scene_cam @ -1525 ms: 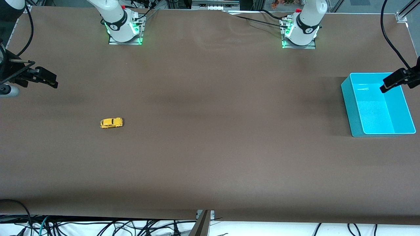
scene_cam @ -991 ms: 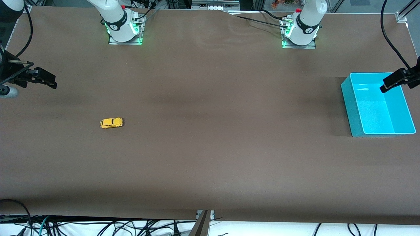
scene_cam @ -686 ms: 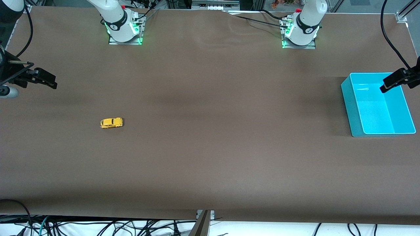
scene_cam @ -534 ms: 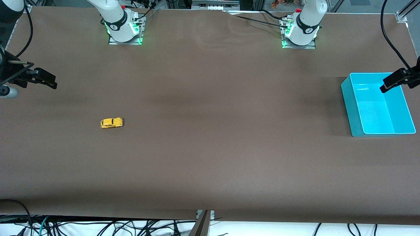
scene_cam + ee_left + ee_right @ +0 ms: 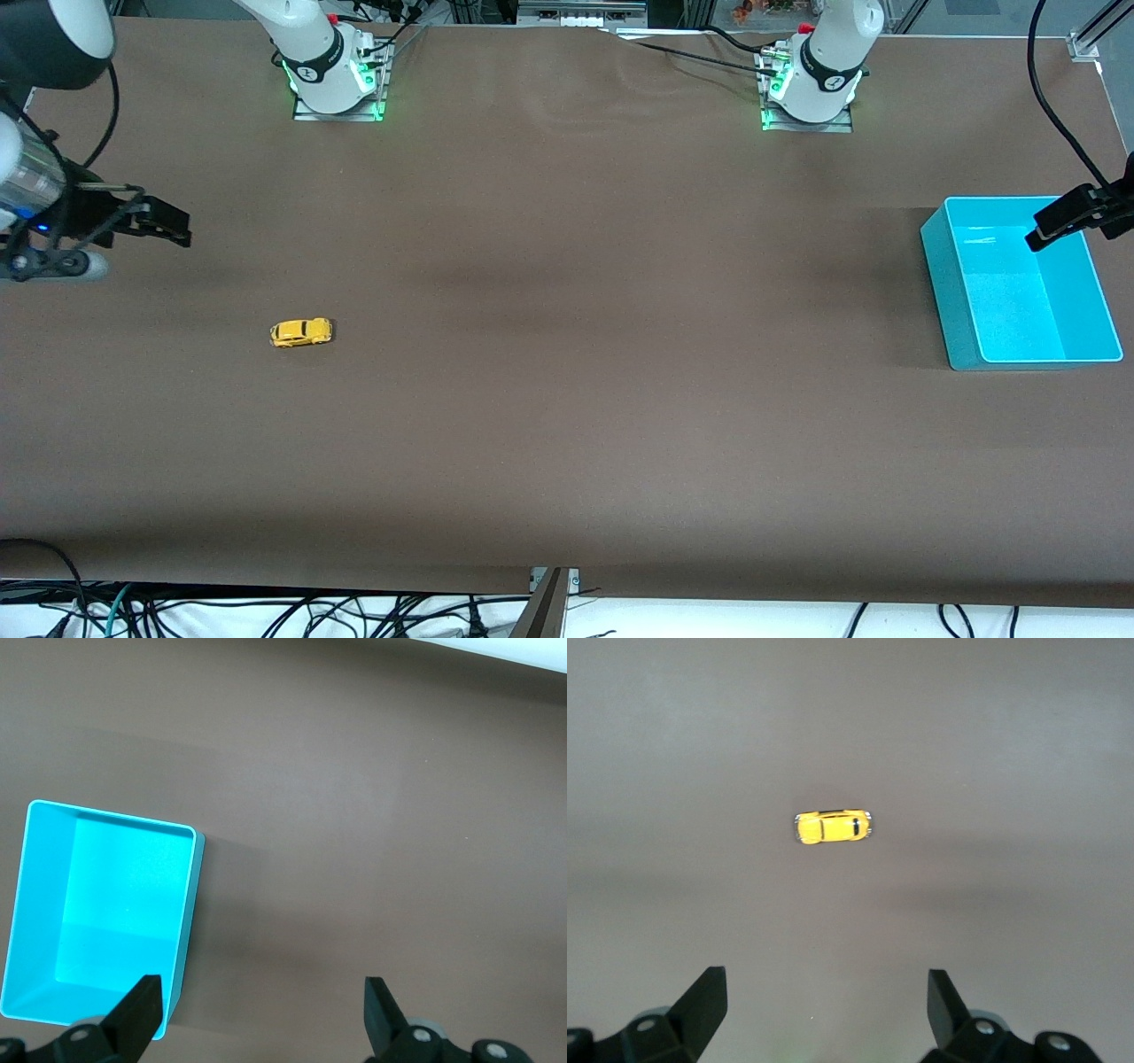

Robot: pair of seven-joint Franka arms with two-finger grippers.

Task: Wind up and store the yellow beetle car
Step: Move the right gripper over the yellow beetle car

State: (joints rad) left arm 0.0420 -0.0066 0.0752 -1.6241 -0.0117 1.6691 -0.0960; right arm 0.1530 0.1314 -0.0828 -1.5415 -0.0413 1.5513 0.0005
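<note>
The car [image 5: 301, 332] sat on its wheels on the brown table [image 5: 567, 354], toward the right arm's end, alone and touched by nothing. Seen from the right wrist, the car [image 5: 833, 827] lay side-on, dark windows showing, well clear of that arm's fingertips [image 5: 700, 1001].

The right gripper [image 5: 164, 221] hung in the air over the table at its own end, off to one side of the car and not above it. Its fingers stood wide apart, with nothing between them; the right wrist view showed both black tips spread with bare table in the gap.

At the left arm's end, the turquoise bin [image 5: 943, 266] rested on the table, open side up, nothing inside it. The left gripper [image 5: 1059, 223] hung high beside the bin, not above its interior. From the left wrist, the bin [image 5: 190, 895] lay to one side of the gap between the fingers, and those fingers [image 5: 142, 1005] were spread wide as well, gripping nothing. Car and bin lay well apart, with a long stretch of table between them.
</note>
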